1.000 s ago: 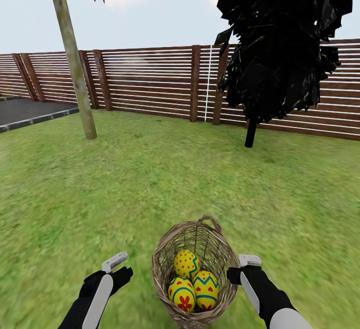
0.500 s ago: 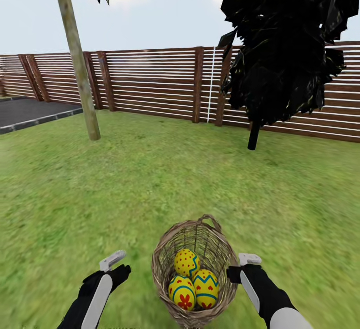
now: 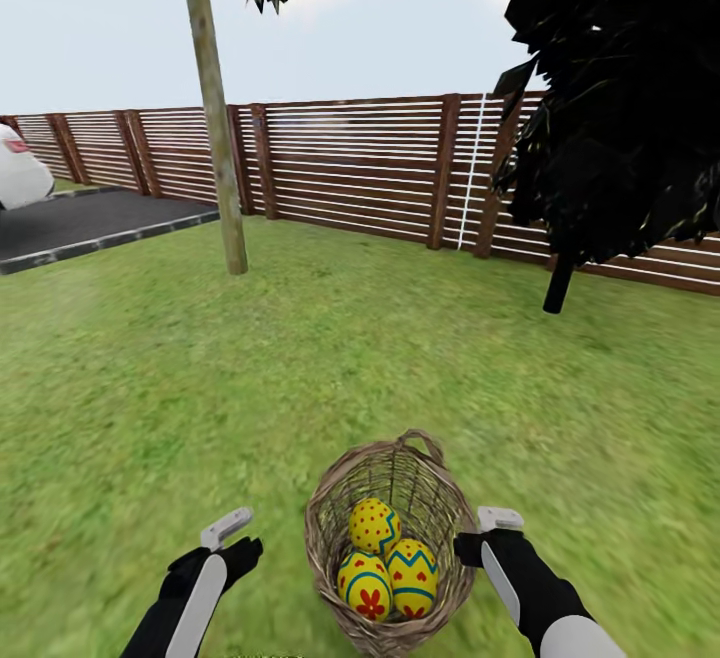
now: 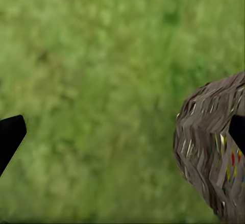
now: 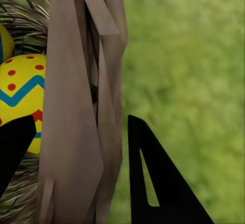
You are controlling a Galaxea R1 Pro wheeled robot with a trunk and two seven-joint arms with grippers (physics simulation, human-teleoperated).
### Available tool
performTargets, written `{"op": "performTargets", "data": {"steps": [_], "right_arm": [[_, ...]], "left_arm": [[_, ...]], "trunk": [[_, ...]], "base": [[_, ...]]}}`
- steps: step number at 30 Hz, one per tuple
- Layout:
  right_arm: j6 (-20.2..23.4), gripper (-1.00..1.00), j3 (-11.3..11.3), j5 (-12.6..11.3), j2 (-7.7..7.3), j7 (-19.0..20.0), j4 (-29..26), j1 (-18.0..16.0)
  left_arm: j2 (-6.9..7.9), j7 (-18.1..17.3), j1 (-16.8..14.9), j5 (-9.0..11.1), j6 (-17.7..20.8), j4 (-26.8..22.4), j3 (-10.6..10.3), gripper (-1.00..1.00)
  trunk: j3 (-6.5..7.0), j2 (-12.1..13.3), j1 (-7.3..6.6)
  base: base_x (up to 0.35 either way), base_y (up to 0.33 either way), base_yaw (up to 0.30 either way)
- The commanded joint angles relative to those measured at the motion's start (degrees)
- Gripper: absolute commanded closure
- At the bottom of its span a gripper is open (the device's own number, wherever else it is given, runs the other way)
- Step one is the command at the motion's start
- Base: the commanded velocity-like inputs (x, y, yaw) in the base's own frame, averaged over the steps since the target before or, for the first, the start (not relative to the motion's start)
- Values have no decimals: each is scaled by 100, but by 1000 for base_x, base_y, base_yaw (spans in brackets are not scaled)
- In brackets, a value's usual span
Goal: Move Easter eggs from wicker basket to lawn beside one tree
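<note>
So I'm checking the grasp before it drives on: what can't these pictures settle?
- Right gripper, right wrist view: jaws straddle the wicker basket wall; the wall hides any contact.
- Easter eggs, head view: undersides hidden by each other and the basket.
- Tree, head view: crown cut by the top edge.

Head camera overlooks the wicker basket [image 3: 388, 538]; both wrist cameras view it close.

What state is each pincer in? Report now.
Left pincer: open, holding nothing.
Right pincer: closed on the wicker basket at its rim.
</note>
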Motion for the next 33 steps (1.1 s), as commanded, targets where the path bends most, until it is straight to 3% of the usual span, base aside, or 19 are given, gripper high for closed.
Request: {"op": "performTargets", "data": {"steps": [1,27,33], "right_arm": [[23,100,-18,-53,2,-21,-17,-1],[32,100,-18,-53,0,-21,-14,-1],[108,100,-18,-53,-6,-21,-153,-1]], "left_arm": [[-4,41,-4,59,14,3,6,-100],[-4,39,-4,58,13,10,-3,-100],[2,34,-4,59,14,32,1,-100]], "trunk": [[9,39,-24],[383,1082,-595],[356,1082,-595]], "base": [[0,0,285],[0,0,285],[0,0,139]]}}
